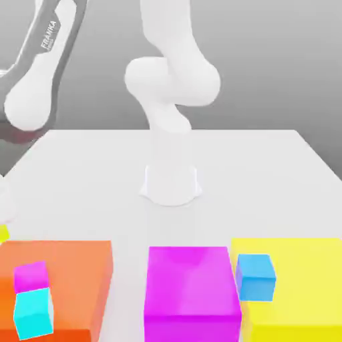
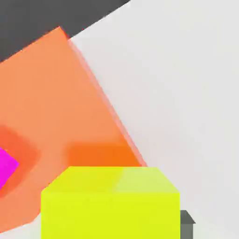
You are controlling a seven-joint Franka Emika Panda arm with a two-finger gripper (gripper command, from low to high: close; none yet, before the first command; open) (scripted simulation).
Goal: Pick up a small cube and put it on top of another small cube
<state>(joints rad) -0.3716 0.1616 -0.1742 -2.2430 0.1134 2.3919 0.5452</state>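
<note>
Two small cubes sit unstacked, magenta cube [image 1: 31, 275] behind cyan cube [image 1: 33, 314], at eight o'clock from my base [image 1: 171, 186]. I cannot tell if my tool is clenched; next I should bring the yellow cube over another small cube and set it on top.

Base [image 1: 171, 180] stands mid-table [image 1: 267, 174], towards the back. Along the front edge there are three big blocks in a row: left block [image 1: 73, 274], middle block [image 1: 190, 280], right block [image 1: 300, 267]. The middle and right ones are almost touching. Over at the exterior view's left, one cube [image 1: 31, 275] sits behind another cube [image 1: 33, 314], both on the left block. A third cube [image 1: 256, 276] sits at the seam between the middle and right blocks. In the hand view, a fourth cube [image 2: 109, 205] is close up, with the left block behind it.
</note>
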